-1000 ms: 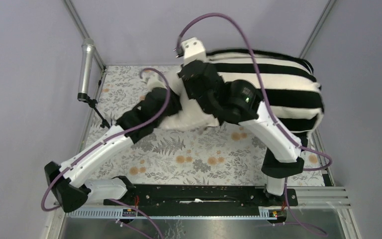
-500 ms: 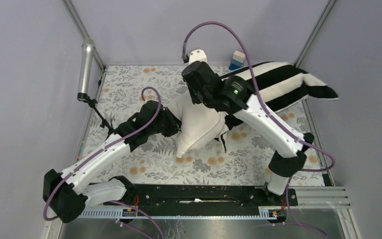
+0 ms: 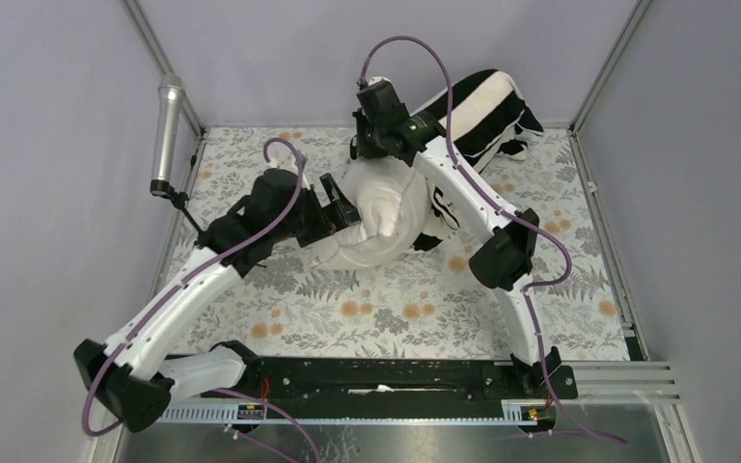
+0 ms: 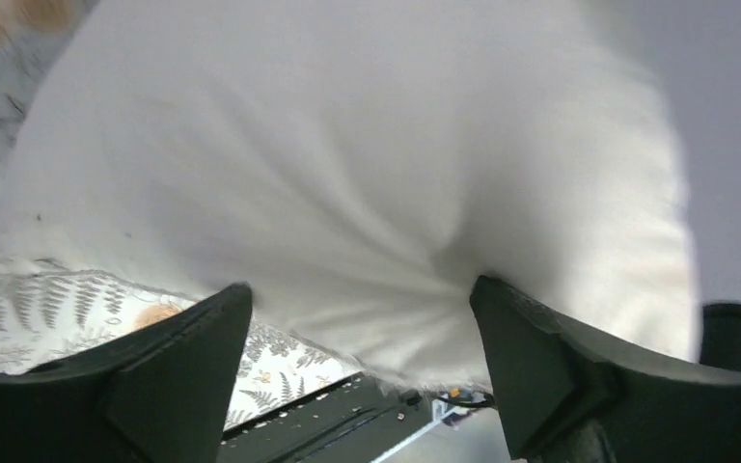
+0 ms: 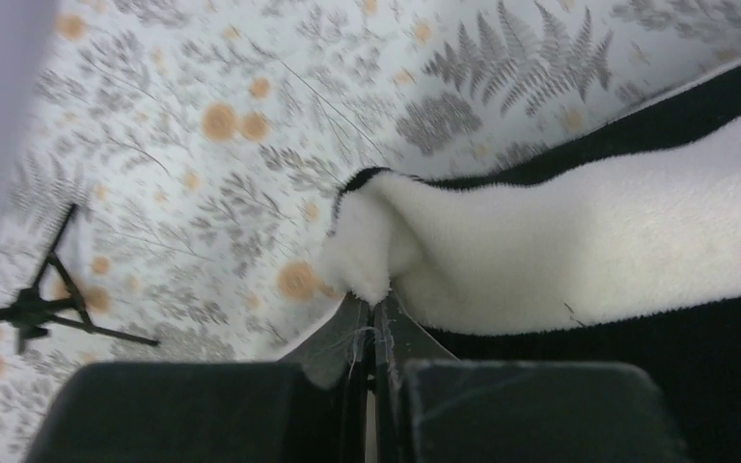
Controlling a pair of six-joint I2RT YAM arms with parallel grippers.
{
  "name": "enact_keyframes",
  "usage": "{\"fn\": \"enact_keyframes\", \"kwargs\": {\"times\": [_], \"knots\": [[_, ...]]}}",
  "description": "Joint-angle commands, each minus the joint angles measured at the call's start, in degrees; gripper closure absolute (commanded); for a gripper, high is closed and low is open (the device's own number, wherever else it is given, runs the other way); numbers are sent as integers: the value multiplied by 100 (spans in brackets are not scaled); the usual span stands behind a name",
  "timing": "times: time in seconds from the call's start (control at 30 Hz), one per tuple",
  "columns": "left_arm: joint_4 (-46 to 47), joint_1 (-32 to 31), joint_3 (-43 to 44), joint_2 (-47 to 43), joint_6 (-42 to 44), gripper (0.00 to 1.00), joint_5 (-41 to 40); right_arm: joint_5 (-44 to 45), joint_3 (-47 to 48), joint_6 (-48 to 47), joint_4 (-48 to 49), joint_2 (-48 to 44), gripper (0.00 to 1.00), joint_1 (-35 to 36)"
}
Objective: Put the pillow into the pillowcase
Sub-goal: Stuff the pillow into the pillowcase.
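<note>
The cream pillow (image 3: 378, 220) lies bunched on the floral cloth at mid-table, and it fills the left wrist view (image 4: 347, 145). My left gripper (image 3: 336, 204) is at its left side. Its jaws (image 4: 357, 289) are open, with the pillow's bulge just ahead of them, and hold nothing. The striped pillowcase (image 3: 482, 101) hangs bunched at the back right, trailing down along my right forearm. My right gripper (image 3: 367, 152) is above the pillow's far edge, shut (image 5: 376, 307) on a fold of the pillowcase's edge (image 5: 579, 241).
A silver microphone (image 3: 167, 121) on a small black tripod (image 3: 191, 220) stands at the left edge; the tripod (image 5: 39, 309) also shows in the right wrist view. Metal frame posts rise at the back corners. A black rail (image 3: 396, 371) runs along the near edge.
My left gripper opened and let go of the pillow. My right arm came down, lowering the pillowcase. The pillow slumped onto the table.
</note>
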Motion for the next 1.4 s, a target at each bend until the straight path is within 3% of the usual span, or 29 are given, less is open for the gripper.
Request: {"fn": "enact_keyframes", "kwargs": {"times": [0.0, 0.27, 0.43, 0.57, 0.6, 0.67, 0.73, 0.8, 0.9, 1.0, 1.13, 1.37], "knots": [[-661, -199, 956, -535, 1191, 8, -698, -866, 624, 271, 515, 424, 100, -86], [-1269, -1139, 1956, -58, 1745, 2, -2563, -939, 659, 460, 590, 513, 100, -82], [-861, -1221, 1475, 464, 2104, 1, -3903, -922, 521, 500, 581, 346, 100, -88], [-246, -901, 889, 804, 1873, 3, -3780, -868, 383, 478, 559, 142, 100, -56], [-1, -791, 692, 824, 1823, 11, -3677, -791, 356, 446, 545, 67, 100, -25], [423, -657, 326, 830, 1708, 44, -3514, -582, 300, 341, 499, -108, 96, 55], [666, -440, 61, 847, 1551, 78, -3146, -294, 267, 241, 424, -311, 81, 133], [811, -305, -138, 840, 1452, 100, -2889, -56, 131, 100, 421, -586, 62, 218], [989, -176, -384, 784, 1350, 100, -2609, 479, -180, -18, 408, -1035, 21, 348], [1096, -66, -527, 731, 1280, 100, -2406, 1101, -639, -44, 292, -1520, 4, 563], [1162, -1, -626, 685, 1248, 100, -2242, 2132, -1975, -134, 588, -2418, 0, 974], [1216, 9, -651, 615, 1224, 100, -2059, 2309, -4632, 736, 1363, -3724, 7, 987]]}}
